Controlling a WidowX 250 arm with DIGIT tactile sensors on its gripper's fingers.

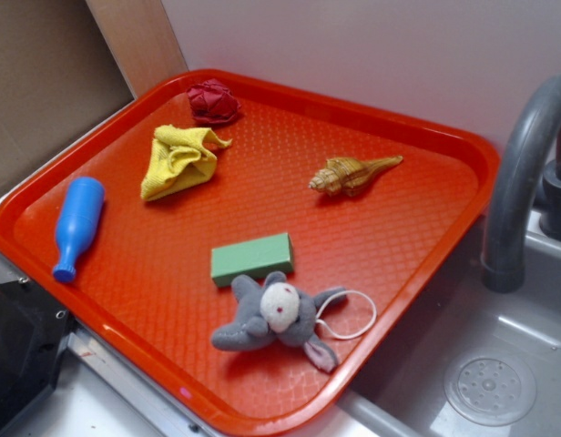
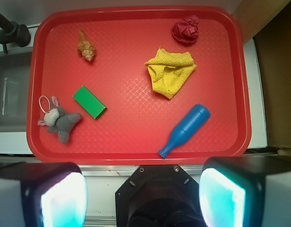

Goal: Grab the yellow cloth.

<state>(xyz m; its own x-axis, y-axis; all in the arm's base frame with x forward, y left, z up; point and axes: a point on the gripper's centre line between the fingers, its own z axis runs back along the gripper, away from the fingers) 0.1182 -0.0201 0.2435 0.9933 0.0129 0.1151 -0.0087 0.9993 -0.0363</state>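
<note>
Beside a sink, the red tray (image 2: 37, 71) holds the yellow cloth (image 2: 170, 72) near its far corner. Gripper (image 2: 143, 196) hangs high, fingers apart; aim for the raised folds.

— What can you make out of the robot itself from here?

— Only the gripper (image 2: 143, 189), along the near edge of the wrist view. Two chunky fingers (image 2: 39, 194), one at the left and one at the right, with dark shells over pale grey bodies.

— And those bright patches?

— The inner faces of the fingers glow a pale cyan, almost white at the middle, with rounded corners.

— Anything between them?

— A black mount with an angled, roughly hexagonal outline. Two small silver screws sit near its top edge, and below is a dark rounded housing, too shadowed to read.
</note>
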